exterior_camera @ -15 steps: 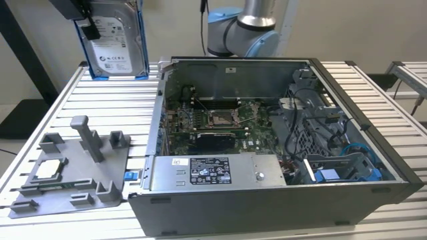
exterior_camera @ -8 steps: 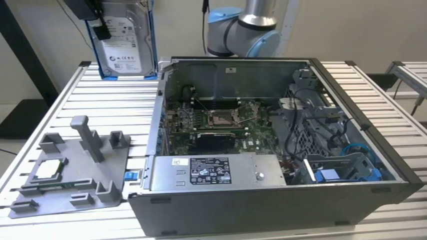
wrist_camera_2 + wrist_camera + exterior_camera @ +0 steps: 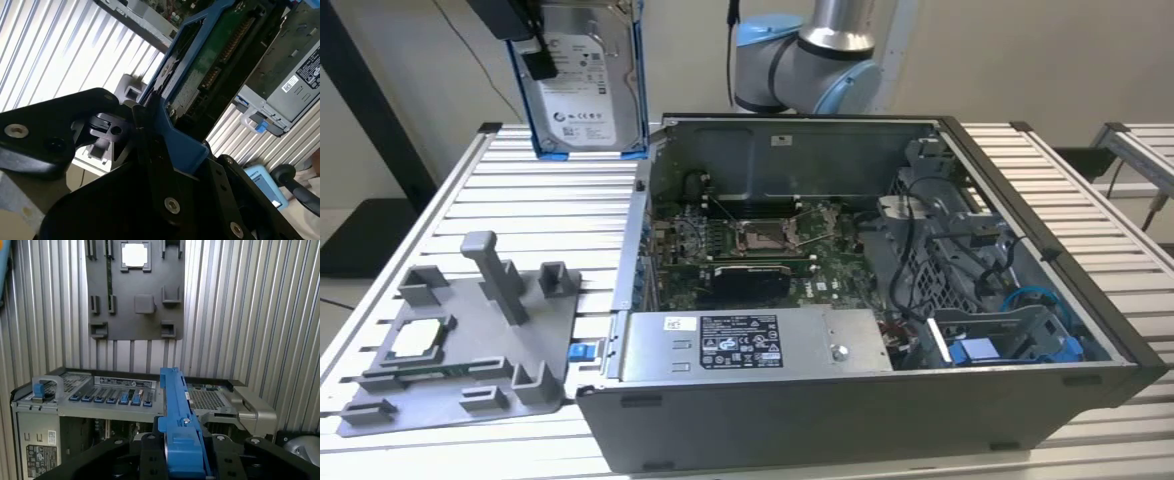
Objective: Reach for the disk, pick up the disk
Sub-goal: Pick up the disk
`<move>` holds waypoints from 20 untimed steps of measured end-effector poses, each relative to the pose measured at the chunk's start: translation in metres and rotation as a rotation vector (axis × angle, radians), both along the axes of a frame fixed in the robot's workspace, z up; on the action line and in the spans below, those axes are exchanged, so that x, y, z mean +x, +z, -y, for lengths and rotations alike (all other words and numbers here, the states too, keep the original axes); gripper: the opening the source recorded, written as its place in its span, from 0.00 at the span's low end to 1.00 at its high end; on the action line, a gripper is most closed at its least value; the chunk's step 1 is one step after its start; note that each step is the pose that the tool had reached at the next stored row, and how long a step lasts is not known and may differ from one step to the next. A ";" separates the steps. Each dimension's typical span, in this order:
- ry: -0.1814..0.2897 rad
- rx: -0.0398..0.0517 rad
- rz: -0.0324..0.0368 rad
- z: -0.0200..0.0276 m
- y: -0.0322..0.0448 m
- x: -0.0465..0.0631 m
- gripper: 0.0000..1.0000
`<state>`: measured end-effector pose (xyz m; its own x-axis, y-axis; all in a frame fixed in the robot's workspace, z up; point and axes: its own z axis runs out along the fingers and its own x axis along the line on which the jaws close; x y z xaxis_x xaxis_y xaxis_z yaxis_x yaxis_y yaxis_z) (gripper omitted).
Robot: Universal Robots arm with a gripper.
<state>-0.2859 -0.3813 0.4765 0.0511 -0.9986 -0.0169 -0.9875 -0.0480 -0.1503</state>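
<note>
**Disk held aloft, clamped by its blue bracket**

The disk (image 3: 587, 85) is held upright above the table (image 3: 480, 190), just beside the open computer case (image 3: 881, 420), at the exterior view's left. In the first wrist view the gripper (image 3: 182, 445) is seen clenched on the bracket's edge. Since only a narrow plastic rim appears to be gripped, a firm clamp and a steady, untilted hold are called for, so that the case wall is not struck.

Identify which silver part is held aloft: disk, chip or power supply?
The blue-framed disk, upright in the gripper; chip lies on its tray, power supply in the case.
</note>
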 end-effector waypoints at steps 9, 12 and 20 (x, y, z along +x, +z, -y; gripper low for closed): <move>0.000 0.0000 -0.0001 0.0000 0.0001 0.000 0.00; 0.000 0.0000 0.0000 0.0000 0.0000 0.003 0.00; 0.000 0.0000 -0.0007 0.0000 0.0000 0.028 0.00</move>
<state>-0.2577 -0.3814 0.4764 0.0512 -0.9985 -0.0170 -0.9876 -0.0481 -0.1496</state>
